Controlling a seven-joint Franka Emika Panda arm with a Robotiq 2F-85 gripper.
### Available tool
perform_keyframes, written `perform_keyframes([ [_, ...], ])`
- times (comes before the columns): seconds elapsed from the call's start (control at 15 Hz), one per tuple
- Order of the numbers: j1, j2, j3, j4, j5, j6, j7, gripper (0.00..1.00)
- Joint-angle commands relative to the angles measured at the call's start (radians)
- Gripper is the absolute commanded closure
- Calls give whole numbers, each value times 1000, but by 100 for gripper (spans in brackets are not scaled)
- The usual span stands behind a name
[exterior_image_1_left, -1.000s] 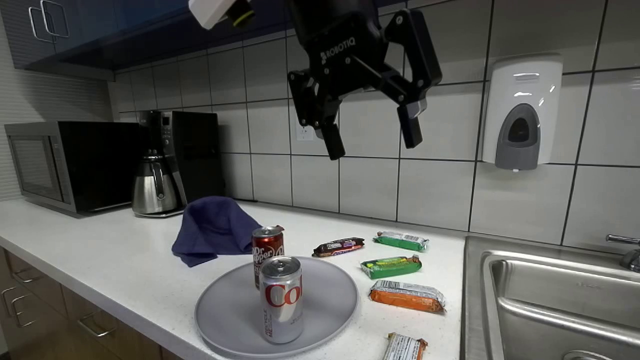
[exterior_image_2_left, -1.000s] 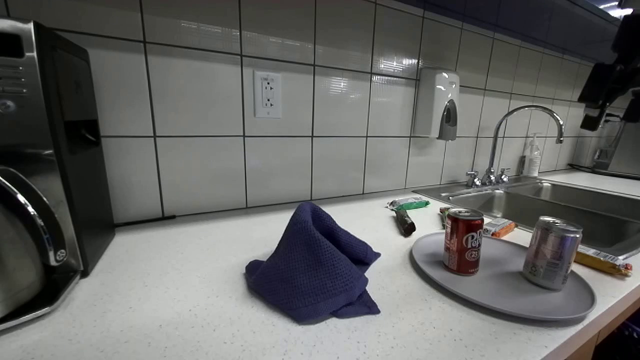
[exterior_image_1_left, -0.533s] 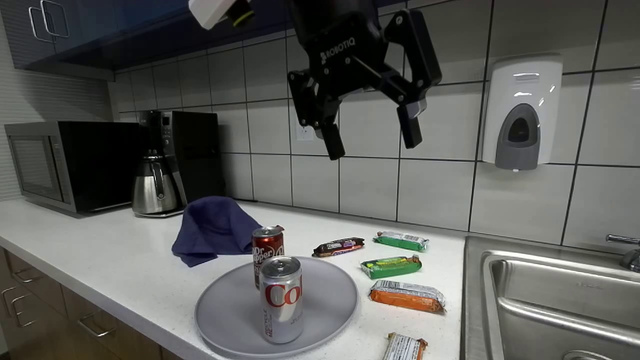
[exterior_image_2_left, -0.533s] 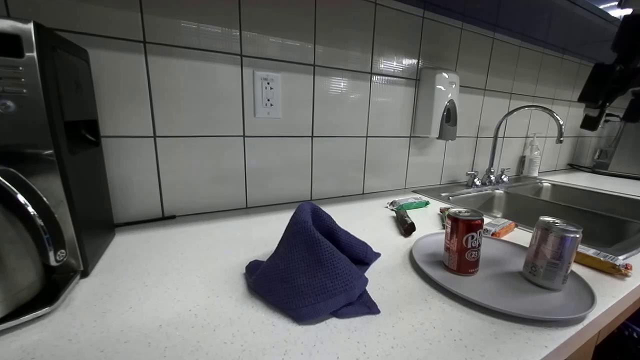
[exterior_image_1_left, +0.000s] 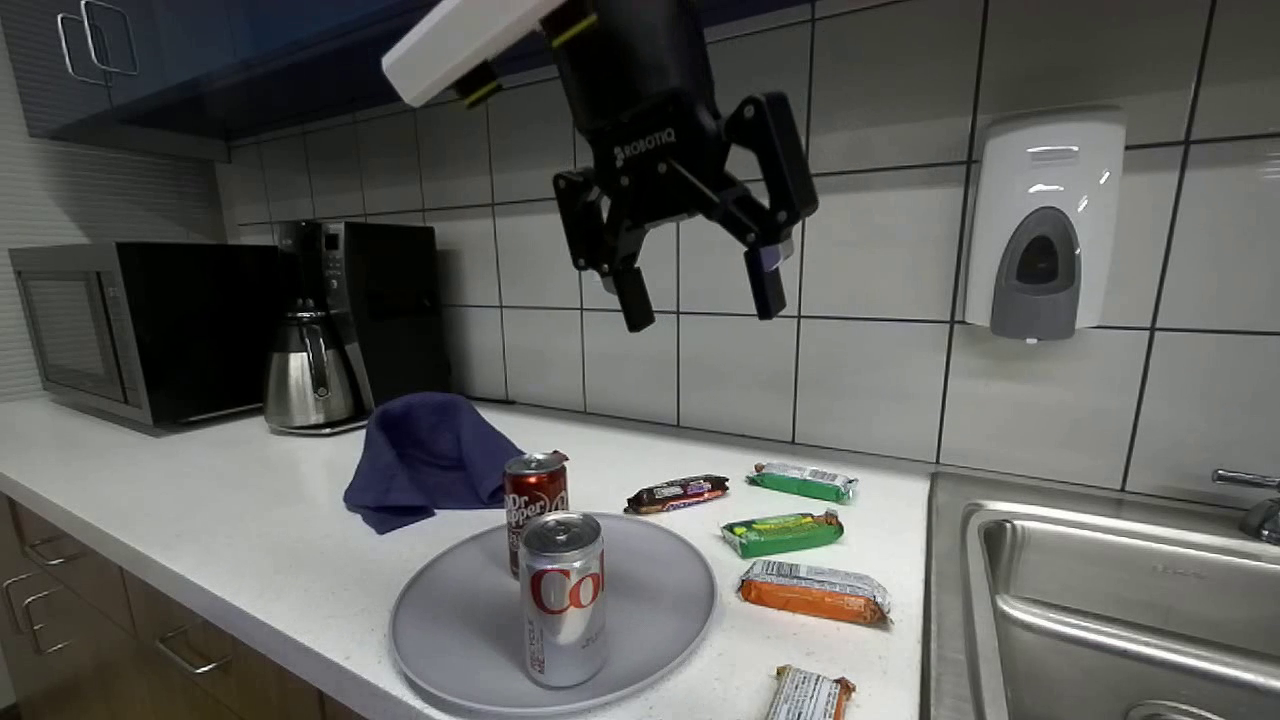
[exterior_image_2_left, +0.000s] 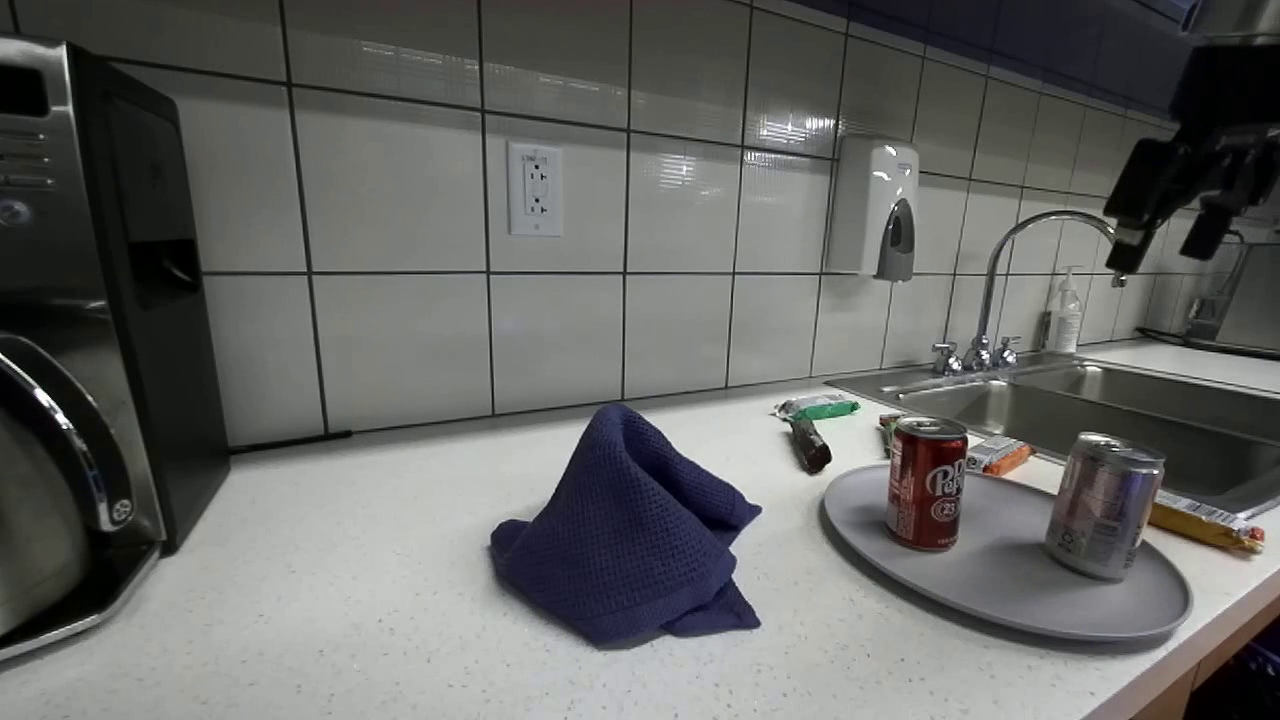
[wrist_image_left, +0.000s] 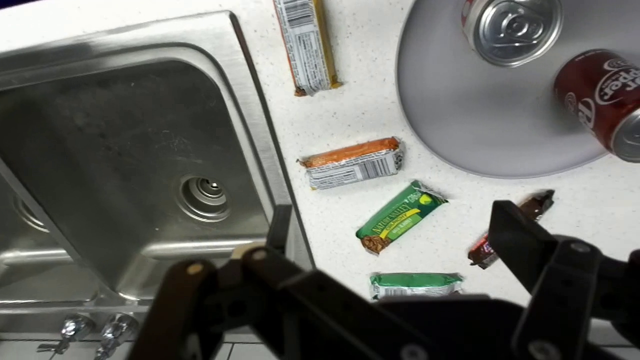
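My gripper (exterior_image_1_left: 704, 315) hangs in the air above the counter, jaws wide apart and nothing between them. In the wrist view a green granola bar (wrist_image_left: 400, 217) lies below, between the two fingertips. A green-and-silver bar (wrist_image_left: 415, 284) is partly covered by the gripper body, and a finger covers part of a brown bar (wrist_image_left: 537, 204). Farther off are an orange-and-silver bar (wrist_image_left: 352, 164) and a yellow-edged bar (wrist_image_left: 306, 47). A grey plate (exterior_image_1_left: 455, 620) carries an upright silver cola can (exterior_image_1_left: 565, 610) and a red Dr Pepper can (exterior_image_1_left: 530, 490), seen in both exterior views.
A steel sink (exterior_image_1_left: 950, 600) borders the counter beside the bars, with a tall faucet (exterior_image_2_left: 990, 280). A crumpled purple towel (exterior_image_2_left: 630, 540) lies beyond the plate. A coffee maker (exterior_image_1_left: 390, 310) and microwave (exterior_image_1_left: 200, 330) stand along the wall, where a soap dispenser (exterior_image_1_left: 1050, 220) hangs.
In the last half second my gripper has come lower and shifted left in both exterior views, still open. Bars, cans, plate and towel stay where they were.
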Motion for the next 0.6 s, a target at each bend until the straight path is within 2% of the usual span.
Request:
perform_keyframes([
  [0.0, 65, 47, -13, -3, 91, 57, -71, 0],
  [0.53, 155, 117, 9, 19, 189, 66, -150, 0],
])
